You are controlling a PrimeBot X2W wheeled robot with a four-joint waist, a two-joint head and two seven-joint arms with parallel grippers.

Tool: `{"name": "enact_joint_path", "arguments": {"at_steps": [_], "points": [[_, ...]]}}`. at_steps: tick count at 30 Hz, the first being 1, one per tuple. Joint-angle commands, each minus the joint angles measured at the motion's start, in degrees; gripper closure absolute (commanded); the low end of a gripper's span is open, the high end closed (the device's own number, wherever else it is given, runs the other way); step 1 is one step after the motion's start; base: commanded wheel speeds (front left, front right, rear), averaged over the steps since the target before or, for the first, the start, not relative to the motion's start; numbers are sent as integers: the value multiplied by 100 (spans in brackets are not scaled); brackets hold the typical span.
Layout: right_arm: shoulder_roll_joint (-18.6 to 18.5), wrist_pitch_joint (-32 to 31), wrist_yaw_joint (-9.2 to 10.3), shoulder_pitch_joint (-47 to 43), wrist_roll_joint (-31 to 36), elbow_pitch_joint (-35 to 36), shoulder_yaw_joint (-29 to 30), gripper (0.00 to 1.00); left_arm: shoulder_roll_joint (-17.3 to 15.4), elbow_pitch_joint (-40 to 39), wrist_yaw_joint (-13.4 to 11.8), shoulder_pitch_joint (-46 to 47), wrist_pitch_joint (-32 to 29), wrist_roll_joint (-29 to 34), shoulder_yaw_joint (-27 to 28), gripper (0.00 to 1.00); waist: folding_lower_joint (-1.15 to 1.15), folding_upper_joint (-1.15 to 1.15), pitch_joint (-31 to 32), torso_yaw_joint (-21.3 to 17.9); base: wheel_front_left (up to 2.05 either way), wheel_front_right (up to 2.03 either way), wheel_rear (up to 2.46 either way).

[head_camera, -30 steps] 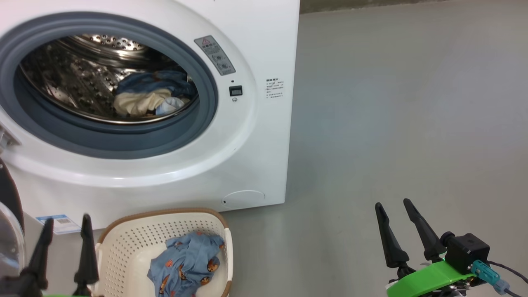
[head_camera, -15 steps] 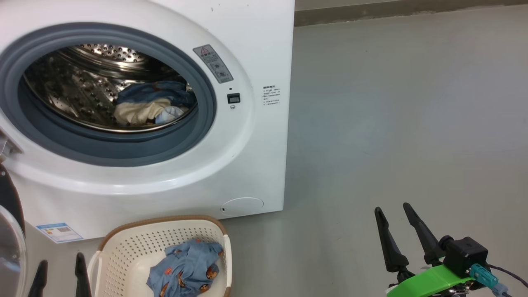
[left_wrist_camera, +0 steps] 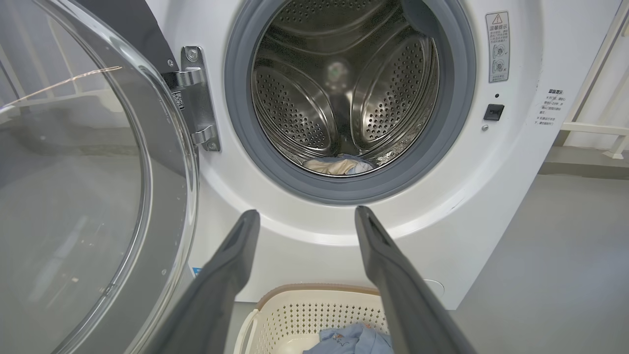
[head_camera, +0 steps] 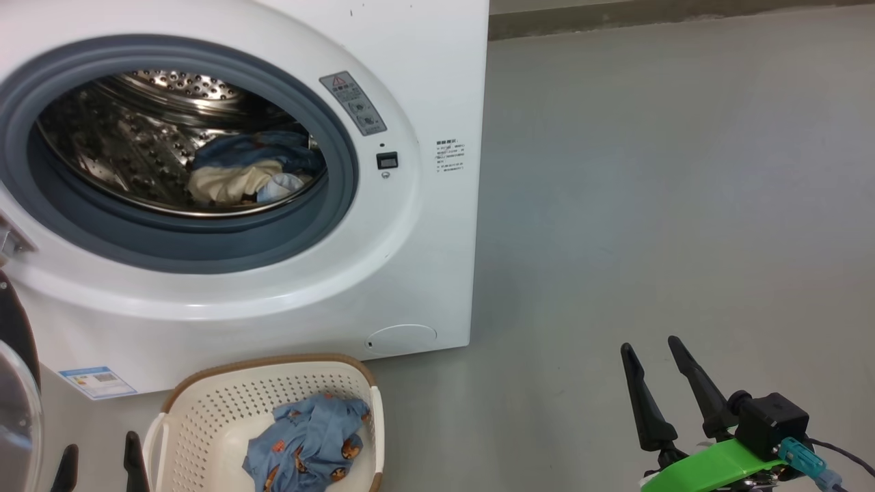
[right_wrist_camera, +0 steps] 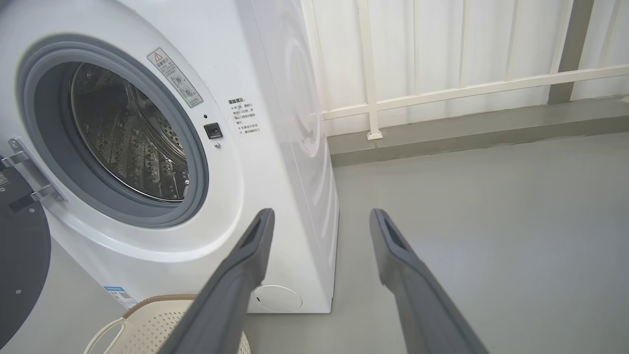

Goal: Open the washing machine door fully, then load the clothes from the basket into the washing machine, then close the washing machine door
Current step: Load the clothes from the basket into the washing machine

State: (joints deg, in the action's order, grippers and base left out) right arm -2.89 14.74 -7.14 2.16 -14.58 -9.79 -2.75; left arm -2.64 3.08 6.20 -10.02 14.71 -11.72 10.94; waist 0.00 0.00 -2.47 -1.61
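Door open, my fingers empty, clothes waiting in the basket.
Head view: washing machine at 10 o'clock, washing machine door swung open at 8. Basket on the floor at 7, just in front of the machine, bear-print clothes inside it. Other garments lie in the drum. My left gripper at 7 and right gripper at 5 are both spread wide, holding nothing.

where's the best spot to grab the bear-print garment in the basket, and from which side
Pinch the raised crumpled folds at the middle of the clothes, coming down from above: it lies bunched low inside the basket, whose walls would likely block any sideways approach.
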Motion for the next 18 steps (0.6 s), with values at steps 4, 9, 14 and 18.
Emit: {"name": "enact_joint_path", "arguments": {"at_steps": [4,9,14,18], "points": [[2,26,-35,61,-16,181,-120,0,-31,-91,-27,143,29,10,159,0,0,0,-111,-20,0,0,0],[2,26,-35,95,-3,230,-128,0,-29,41,14,210,29,-73,121,0,0,0,-297,-56,0,0,0],[2,26,-35,174,52,329,-157,0,-75,393,100,483,29,-228,-35,0,0,0,-772,-135,0,0,0],[2,26,-35,238,68,414,-169,0,-212,683,123,735,29,-429,-176,0,0,0,-1139,-212,0,0,0]]}}
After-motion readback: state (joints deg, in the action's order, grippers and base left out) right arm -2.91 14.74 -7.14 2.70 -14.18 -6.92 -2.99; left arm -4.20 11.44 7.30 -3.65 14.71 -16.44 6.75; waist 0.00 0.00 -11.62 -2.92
